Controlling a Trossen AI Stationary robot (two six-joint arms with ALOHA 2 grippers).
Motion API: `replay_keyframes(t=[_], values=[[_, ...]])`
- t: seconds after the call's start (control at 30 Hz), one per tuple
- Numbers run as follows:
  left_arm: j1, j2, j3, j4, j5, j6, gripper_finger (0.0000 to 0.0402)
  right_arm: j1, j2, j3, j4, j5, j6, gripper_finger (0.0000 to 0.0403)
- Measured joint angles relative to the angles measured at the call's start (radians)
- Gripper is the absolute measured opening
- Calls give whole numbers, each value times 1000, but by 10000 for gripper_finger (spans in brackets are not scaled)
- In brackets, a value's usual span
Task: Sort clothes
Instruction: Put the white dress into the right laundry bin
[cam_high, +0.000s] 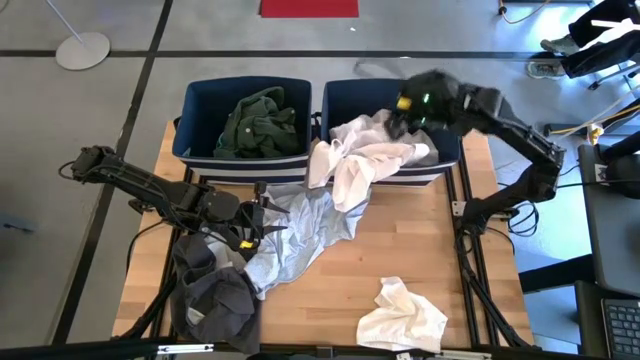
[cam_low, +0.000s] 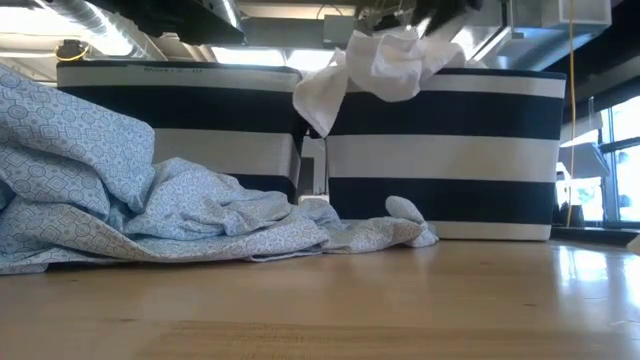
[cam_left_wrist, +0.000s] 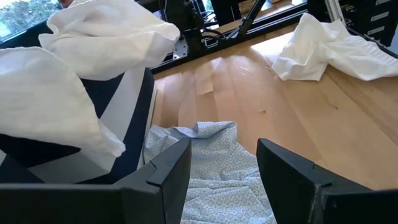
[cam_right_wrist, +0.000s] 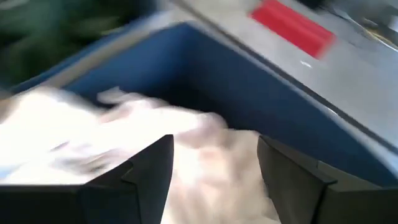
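Note:
A white garment (cam_high: 360, 160) lies in the right navy bin (cam_high: 345, 100) and hangs over its near rim; it also shows in the low view (cam_low: 375, 65). My right gripper (cam_high: 400, 108) is open above it, over the bin (cam_right_wrist: 214, 143). A light turquoise patterned garment (cam_high: 300, 225) lies spread on the table in front of the bins. My left gripper (cam_high: 262, 222) is open well above that garment's left part (cam_left_wrist: 211, 174), not touching it. A dark green garment (cam_high: 258, 122) lies in the left bin (cam_high: 200, 105).
A dark grey garment (cam_high: 215, 295) lies heaped at the table's near left corner. Another white garment (cam_high: 402, 315) lies crumpled near the front edge at the right. The two striped bins stand side by side along the far edge. Bare wood shows between the garments at centre right.

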Motion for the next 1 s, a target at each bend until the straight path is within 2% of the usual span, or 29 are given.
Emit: replay_keyframes(t=[0.13,0.27,0.4,0.5,0.73,1.0], values=[[0,0,0,0,0,-5,172,184,9,-52,26,10,-50,234],[0,0,0,0,0,-6,172,349,10,-165,70,107,-124,234],[0,0,0,0,0,-5,172,469,11,-274,116,175,-118,234],[0,0,0,0,0,-2,172,546,11,-349,169,184,-95,234],[0,0,0,4,0,1,172,672,13,-469,268,220,-17,234],[0,0,0,25,0,-3,172,690,14,-625,344,229,40,234]])
